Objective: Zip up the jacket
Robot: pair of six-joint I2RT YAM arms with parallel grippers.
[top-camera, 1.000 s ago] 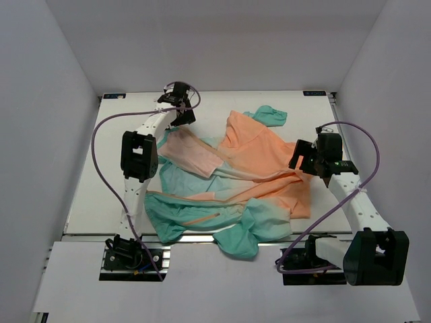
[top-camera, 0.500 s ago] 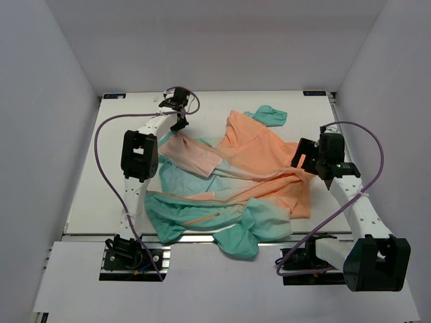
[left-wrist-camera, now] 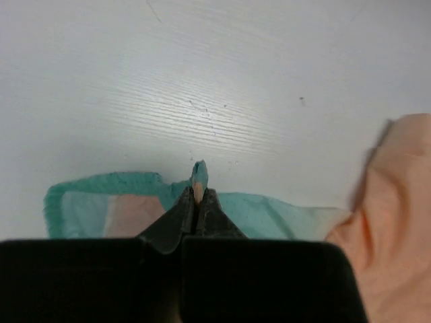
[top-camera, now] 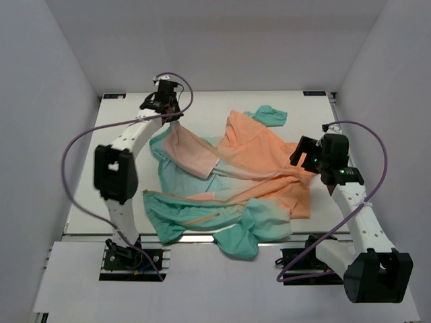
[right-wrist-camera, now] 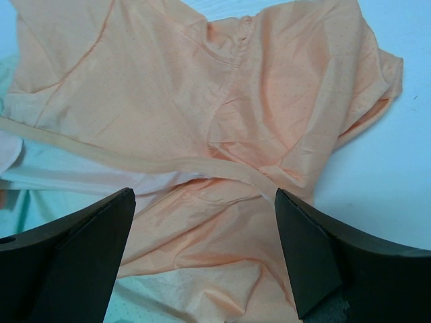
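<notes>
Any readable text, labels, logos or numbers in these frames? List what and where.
No text can be read in any view.
The jacket shows no print or logo.
Two small dark tags at the far edge of the table are too small to read.

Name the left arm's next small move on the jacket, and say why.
Probably draw the left gripper a little toward the far-left corner of the table. It is shut on a teal edge of the jacket, which lies crumpled and folded over itself; pulling should spread that panel flat. The right gripper hangs open above the orange part, holding nothing.
</notes>
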